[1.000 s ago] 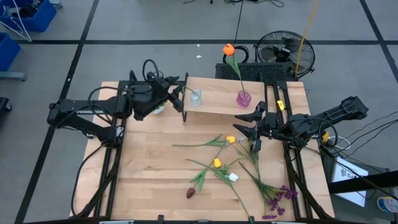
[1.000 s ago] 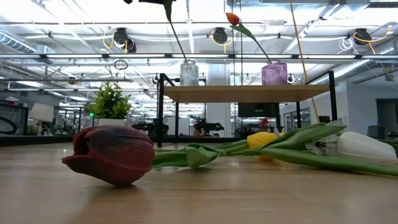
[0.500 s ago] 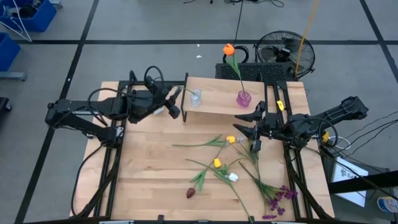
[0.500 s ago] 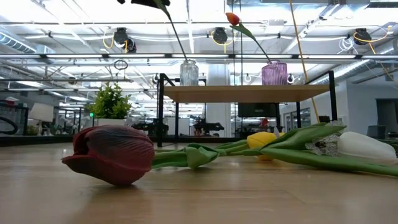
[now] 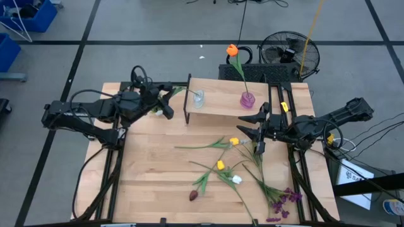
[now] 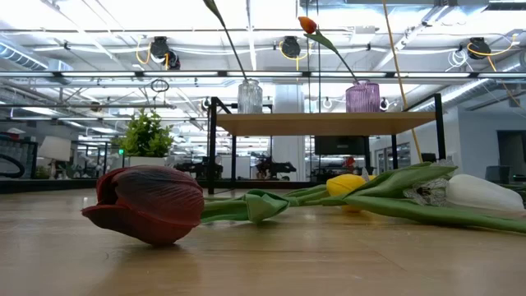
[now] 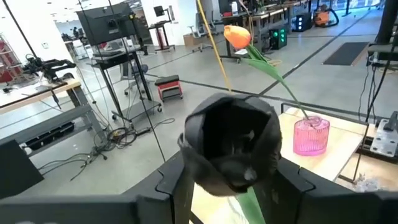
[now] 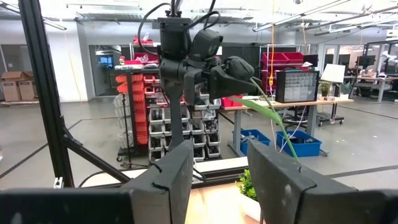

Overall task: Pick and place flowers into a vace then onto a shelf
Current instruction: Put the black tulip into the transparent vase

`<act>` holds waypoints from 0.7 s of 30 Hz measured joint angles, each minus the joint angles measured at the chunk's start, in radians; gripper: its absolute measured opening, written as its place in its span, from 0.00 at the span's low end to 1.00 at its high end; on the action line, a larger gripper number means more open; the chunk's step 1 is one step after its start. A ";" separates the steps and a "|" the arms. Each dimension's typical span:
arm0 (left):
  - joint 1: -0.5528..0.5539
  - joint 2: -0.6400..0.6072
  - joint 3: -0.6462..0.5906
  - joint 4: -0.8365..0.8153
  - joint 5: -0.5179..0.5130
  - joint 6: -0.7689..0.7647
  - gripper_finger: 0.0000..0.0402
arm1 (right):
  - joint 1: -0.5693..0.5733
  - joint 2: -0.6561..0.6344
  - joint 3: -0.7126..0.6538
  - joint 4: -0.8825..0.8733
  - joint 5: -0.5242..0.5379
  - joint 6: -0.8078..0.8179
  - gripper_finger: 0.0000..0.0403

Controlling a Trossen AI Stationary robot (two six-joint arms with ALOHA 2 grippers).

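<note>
Left tool (image 5: 165, 101), part open, just beside clear vase (image 5: 198, 98) on shelf (image 5: 221, 104); could nudge vase over. Right tool (image 5: 257, 131) open, waiting near flowers (image 5: 221, 165).

Shelf (image 5: 221, 101) standing along the table's (image 5: 145, 189) far edge, clear vase (image 5: 199, 98) and purple vase (image 5: 247, 99) blocking its top, flowers (image 5: 237, 170) strewn across the middle and near right corner, left half mostly bare.
</note>
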 joint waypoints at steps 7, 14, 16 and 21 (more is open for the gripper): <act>-0.016 -0.005 0.000 -0.019 0.002 -0.001 0.38 | 0.000 0.000 0.000 0.002 0.000 0.001 0.36; -0.019 -0.005 0.000 -0.026 0.060 -0.027 0.38 | 0.000 0.000 0.000 0.003 0.000 0.000 0.36; -0.022 -0.006 0.000 -0.026 0.060 -0.025 0.38 | 0.000 0.000 0.000 0.003 0.000 0.001 0.36; -0.024 -0.023 0.000 -0.028 0.062 -0.019 0.38 | 0.000 0.000 0.000 0.003 0.000 0.001 0.36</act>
